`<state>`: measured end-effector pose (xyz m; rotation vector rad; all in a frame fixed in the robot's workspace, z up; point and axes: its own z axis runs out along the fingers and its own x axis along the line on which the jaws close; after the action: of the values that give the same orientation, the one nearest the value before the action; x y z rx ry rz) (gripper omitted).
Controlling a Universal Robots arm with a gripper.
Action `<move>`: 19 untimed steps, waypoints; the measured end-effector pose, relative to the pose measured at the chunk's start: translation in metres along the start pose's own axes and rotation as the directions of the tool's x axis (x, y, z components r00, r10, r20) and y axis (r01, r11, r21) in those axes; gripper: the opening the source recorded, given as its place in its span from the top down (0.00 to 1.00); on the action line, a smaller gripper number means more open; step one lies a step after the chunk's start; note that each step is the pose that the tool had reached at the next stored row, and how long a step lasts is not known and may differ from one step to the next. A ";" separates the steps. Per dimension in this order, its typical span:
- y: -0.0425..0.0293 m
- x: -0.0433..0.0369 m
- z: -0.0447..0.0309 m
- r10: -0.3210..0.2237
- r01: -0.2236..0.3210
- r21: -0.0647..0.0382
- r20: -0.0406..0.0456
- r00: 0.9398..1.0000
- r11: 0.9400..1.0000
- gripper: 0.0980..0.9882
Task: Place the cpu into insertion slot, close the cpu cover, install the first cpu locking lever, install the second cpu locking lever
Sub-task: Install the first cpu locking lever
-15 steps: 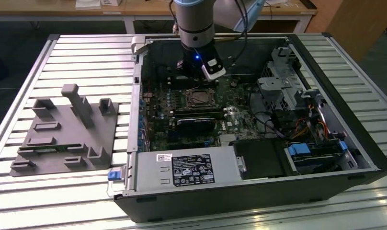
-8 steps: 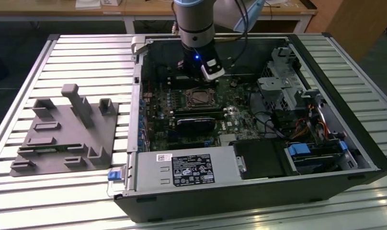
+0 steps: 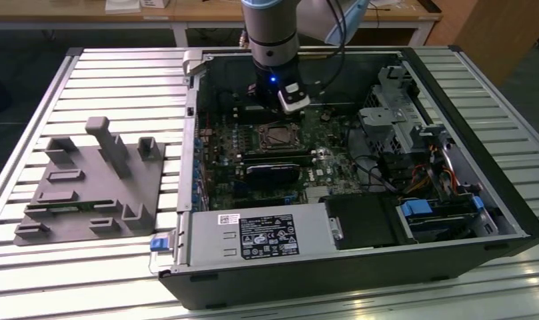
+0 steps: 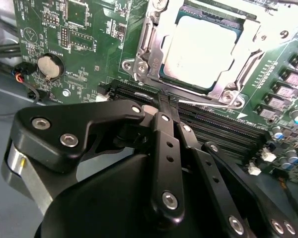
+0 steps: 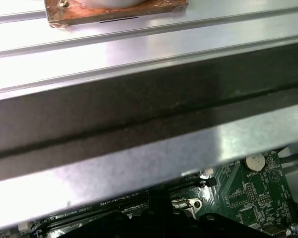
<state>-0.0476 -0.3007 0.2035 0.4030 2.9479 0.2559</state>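
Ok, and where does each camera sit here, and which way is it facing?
Exterior view: off the arm, high up, looking down into the open computer case on the slatted table; the arm reaches down into it.
Second wrist view: on the arm, looking past the black gripper at the chip on the motherboard.
First wrist view: on the arm, facing across what looks like the case wall to the table's rails; dark gripper parts show.
Shared: both wrist views show the coin battery.

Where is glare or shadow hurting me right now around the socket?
Second wrist view: glare whitens the cpu top and the cpu cover; first wrist view: bright reflections on the case wall; exterior view: the insertion slot sits in dim case shade.
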 end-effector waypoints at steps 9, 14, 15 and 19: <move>0.0037 0.0014 0.0022 0.055 -0.056 0.007 0.011 0.998 0.998 0.99; 0.0034 0.0017 0.0043 0.097 -0.097 0.013 0.020 0.995 0.995 0.99; 0.0033 0.0017 0.0048 0.106 -0.107 0.015 0.022 0.994 0.994 0.99; 0.0029 0.0019 0.0064 0.143 -0.143 0.020 0.030 0.989 0.989 0.99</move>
<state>-0.0476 -0.2965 0.1976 0.6171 2.8996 0.2321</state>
